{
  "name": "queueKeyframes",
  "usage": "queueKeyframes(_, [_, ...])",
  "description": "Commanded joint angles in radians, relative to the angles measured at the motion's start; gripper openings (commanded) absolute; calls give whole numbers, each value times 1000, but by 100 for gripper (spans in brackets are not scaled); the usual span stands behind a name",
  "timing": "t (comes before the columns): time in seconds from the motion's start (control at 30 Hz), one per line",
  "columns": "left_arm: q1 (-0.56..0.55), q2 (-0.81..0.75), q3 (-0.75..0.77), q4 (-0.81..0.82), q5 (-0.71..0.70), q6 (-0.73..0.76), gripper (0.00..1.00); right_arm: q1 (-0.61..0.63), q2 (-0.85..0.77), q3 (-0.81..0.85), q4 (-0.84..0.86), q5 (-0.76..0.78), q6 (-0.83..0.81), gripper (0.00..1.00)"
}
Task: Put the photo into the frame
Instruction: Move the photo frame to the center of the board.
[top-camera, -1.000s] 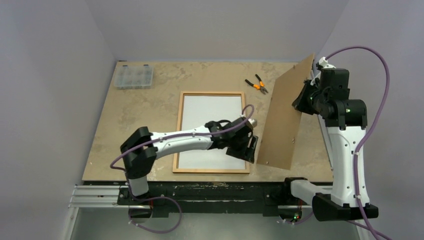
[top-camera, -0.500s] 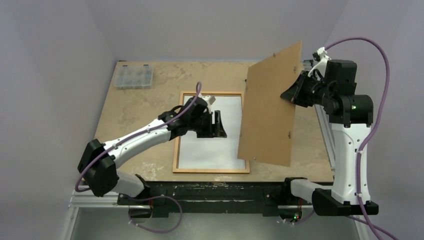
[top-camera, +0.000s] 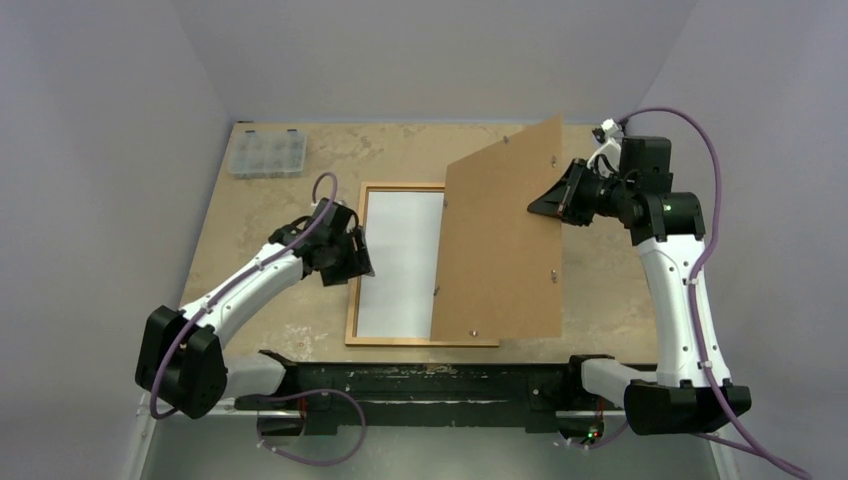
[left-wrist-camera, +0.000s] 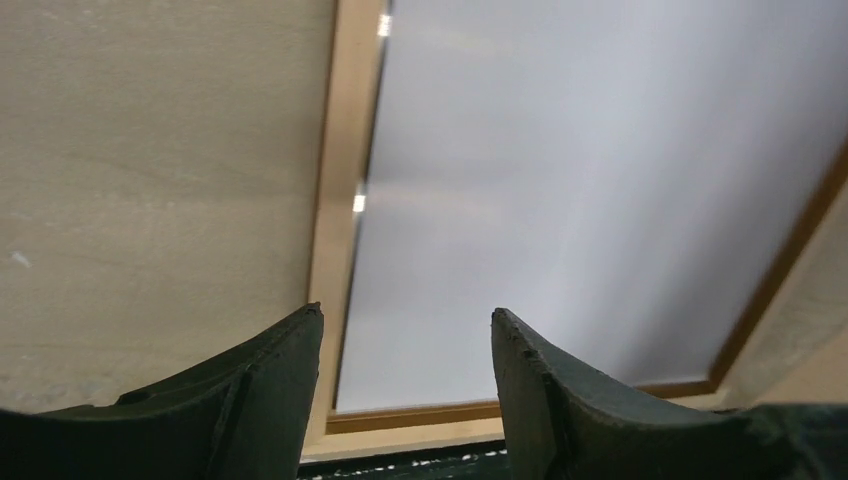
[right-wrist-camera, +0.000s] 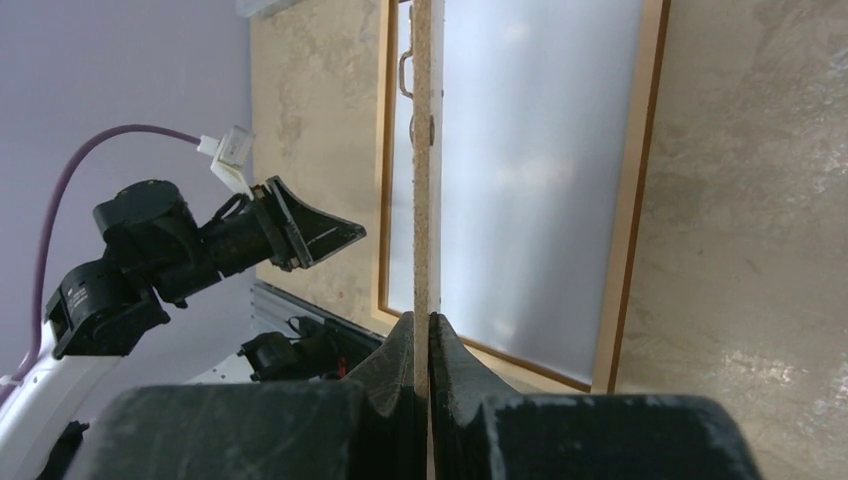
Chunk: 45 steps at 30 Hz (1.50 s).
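One photo (top-camera: 400, 262) lies white side up inside the frame (top-camera: 400, 341) on the bench (top-camera: 270, 215), left end effector (left-wrist-camera: 405, 315) parted above its left rail, right end effector (right-wrist-camera: 422, 322) clamped on the tilted backing panel (top-camera: 500, 250).

Mottled tan worktop (top-camera: 262, 262), enclosed at the left, rear and right by plain pale lilac walls (top-camera: 430, 55); soft, even lighting throughout.
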Motion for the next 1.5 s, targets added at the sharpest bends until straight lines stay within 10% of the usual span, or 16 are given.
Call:
queueKeyframes(0.0, [8, 43, 24, -123, -201, 35, 60, 3, -42, -9, 133, -92, 44, 0])
queueKeyframes(0.37, [11, 307, 72, -64, -195, 78, 48, 3, -40, -35, 142, -95, 32, 0])
queueKeyframes(0.9, [-188, 360, 100, 17, -164, 76, 0, 3, -15, -46, 157, -68, 10, 0])
queueKeyframes(1.47, [-331, 371, 143, 64, -106, -125, 0, 4, -1, -127, 192, -37, -25, 0])
